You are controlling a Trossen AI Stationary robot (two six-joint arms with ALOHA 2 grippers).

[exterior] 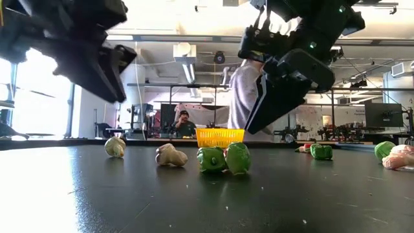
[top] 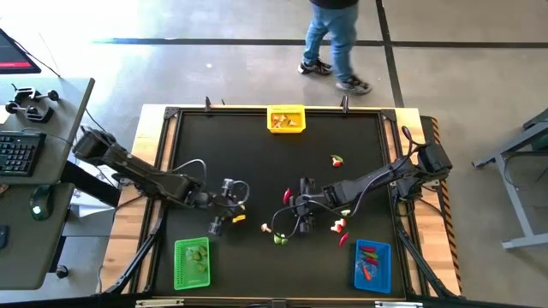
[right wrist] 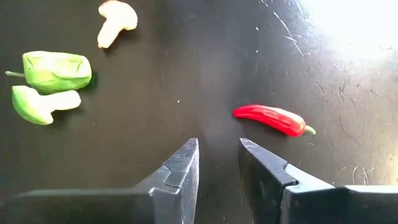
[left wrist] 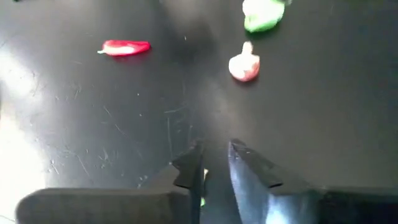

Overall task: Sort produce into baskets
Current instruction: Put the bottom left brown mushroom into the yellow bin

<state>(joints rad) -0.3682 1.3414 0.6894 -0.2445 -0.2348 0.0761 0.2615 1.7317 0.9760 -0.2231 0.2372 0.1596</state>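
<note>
My left gripper (top: 233,208) (left wrist: 214,163) hangs left of the table's middle, open by a narrow gap, holding nothing. Below it a whitish-green piece (exterior: 115,146) lies on the table, clear of the fingers. My right gripper (top: 291,205) (right wrist: 219,152) hovers near the middle, open and empty. A red chili (right wrist: 273,119) lies just beyond one of its fingers. Close by lie a tan mushroom (exterior: 169,155) and two green pepper pieces (exterior: 223,158). The yellow basket (top: 286,119) stands at the far edge, the green basket (top: 192,263) near left, the blue basket (top: 372,265) near right.
More pieces lie right of the middle: red-and-white ones (top: 340,224) and a small one (top: 336,160) farther back. The table has a raised black rim (top: 154,171). A person (top: 334,43) walks beyond the far edge. A desk with a keyboard (top: 17,154) stands to the left.
</note>
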